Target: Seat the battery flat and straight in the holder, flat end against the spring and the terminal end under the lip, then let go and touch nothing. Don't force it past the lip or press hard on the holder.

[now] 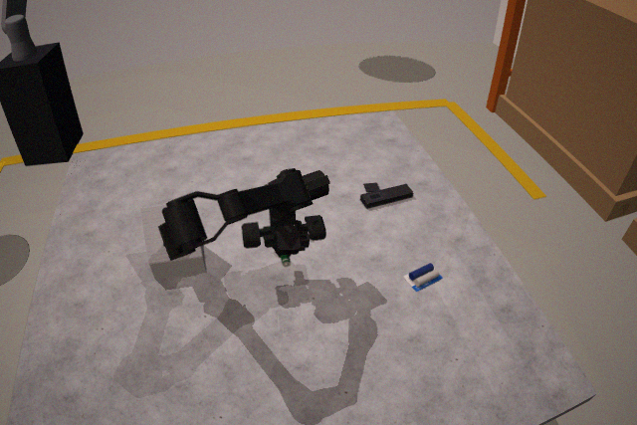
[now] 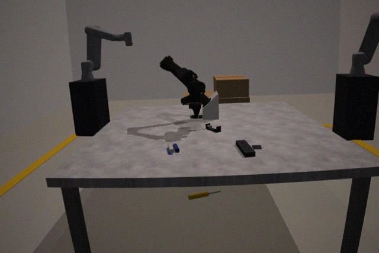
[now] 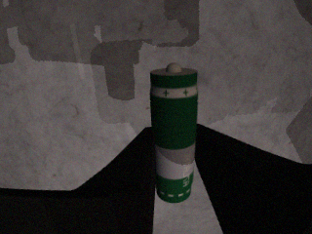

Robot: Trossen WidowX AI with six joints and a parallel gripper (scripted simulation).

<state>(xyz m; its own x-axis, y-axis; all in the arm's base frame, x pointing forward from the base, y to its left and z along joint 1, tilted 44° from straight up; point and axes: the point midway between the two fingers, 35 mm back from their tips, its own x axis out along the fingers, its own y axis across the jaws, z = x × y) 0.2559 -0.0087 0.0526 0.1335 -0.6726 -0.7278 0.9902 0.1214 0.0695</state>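
Note:
The green battery (image 1: 285, 260) (image 2: 192, 117) (image 3: 174, 122) is between the fingertips of my gripper (image 1: 286, 255) (image 2: 196, 116) (image 3: 172, 134), which is shut on it. In the wrist view its terminal end points to the top of the picture and its flat end to the bottom. In the exterior view it lies level and looks a little above the table. The black holder (image 2: 213, 128) stands on the table nearer that camera and to the right of the gripper, apart from the battery. The holder is hidden behind the arm in the top view and does not show in the wrist view.
A blue and a white cylinder (image 1: 421, 271) (image 2: 176, 148) lie on a small card. A black box (image 1: 386, 196) (image 2: 245, 148) lies beside a thin dark square (image 1: 370, 187) (image 2: 256, 147). A grey wedge block (image 2: 211, 111) stands close behind the gripper at the arm's base.

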